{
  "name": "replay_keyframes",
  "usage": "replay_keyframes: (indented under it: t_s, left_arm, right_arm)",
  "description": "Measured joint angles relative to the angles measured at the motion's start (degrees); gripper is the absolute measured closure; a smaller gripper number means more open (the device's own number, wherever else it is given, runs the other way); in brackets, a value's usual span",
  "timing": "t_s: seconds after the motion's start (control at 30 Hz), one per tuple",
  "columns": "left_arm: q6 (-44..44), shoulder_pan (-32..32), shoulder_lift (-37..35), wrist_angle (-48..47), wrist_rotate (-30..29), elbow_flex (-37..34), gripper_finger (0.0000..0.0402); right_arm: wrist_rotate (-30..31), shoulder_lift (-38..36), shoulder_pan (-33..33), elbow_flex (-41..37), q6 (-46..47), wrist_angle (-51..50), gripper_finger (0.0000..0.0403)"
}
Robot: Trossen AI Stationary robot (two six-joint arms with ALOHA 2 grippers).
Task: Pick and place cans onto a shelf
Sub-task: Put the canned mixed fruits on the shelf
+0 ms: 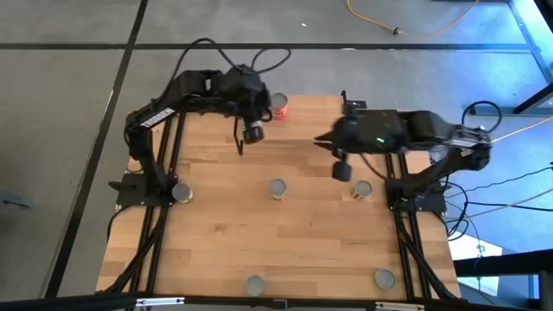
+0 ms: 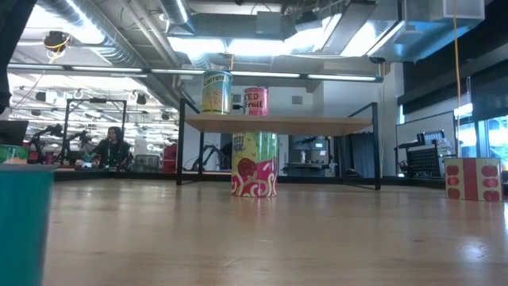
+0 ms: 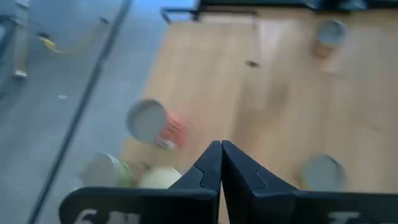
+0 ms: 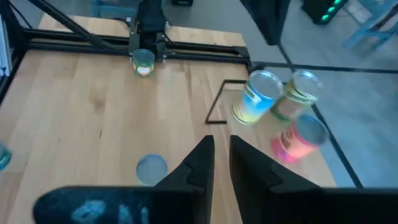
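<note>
A light wooden tabletop (image 1: 285,242) on a grey floor (image 1: 60,104). A yellow cable (image 1: 406,30) lies beyond it. A person (image 2: 113,147) sits far behind.

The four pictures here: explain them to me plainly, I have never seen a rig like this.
Two dark robot arms work over a wooden table. One camera looks straight down, one sits at tabletop height, and one rides on each wrist. Five cans stand on the table; the low view shows two more on the shelf. The left end effector is shut and the right end effector slightly open; both hold nothing.
</note>
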Motion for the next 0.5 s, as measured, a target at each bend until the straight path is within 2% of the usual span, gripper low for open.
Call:
replay_keyframes:
  t_s: [0.2,0.5]
  left_arm:
    - [-3.8,-1.3,-4.3,-8.5,0.9,0.0,0.0401]
    - [-7.9,-2.4,-12.2,-10.3,-0.1,0.0,0.0401]
  right_arm:
    - [-12.7,7.1,-8.4,0.0,-2.8,2.2,0.035]
    - [-27.5,14.5,-17.5,0.0,-10.9,6.0,0.035]
